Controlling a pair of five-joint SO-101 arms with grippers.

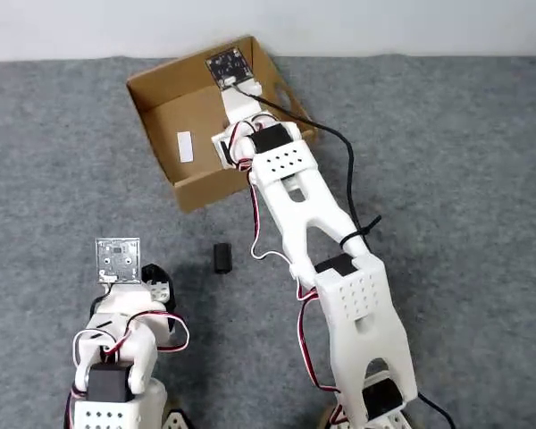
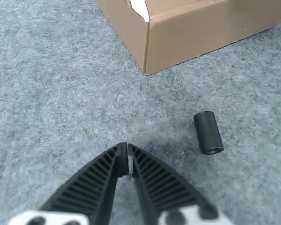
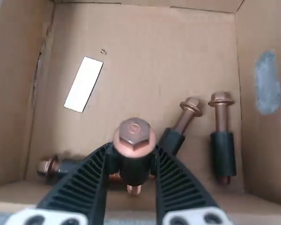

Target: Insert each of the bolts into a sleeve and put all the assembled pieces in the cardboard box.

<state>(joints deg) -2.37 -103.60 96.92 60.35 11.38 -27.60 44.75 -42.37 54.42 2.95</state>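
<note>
Grey carpet (image 1: 447, 134): right pincer (image 3: 132, 153) grips bolt-and-sleeve (image 3: 134, 136) over cardboard box (image 3: 178, 47); left pincer (image 2: 127, 151) closed, empty.

Bolt (image 3: 48, 165) half hidden, tiny speck (image 3: 103, 51) perhaps debris

Grey carpeted table (image 1: 447, 134); on it cardboard box (image 1: 205, 190), black sleeve (image 1: 221, 257)

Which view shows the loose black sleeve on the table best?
The left wrist view: the sleeve lies on its side near the shut left gripper, its open bore visible at one end. The high view gives it from above as a plain dark block. The right wrist view faces into the cardboard box.
</note>
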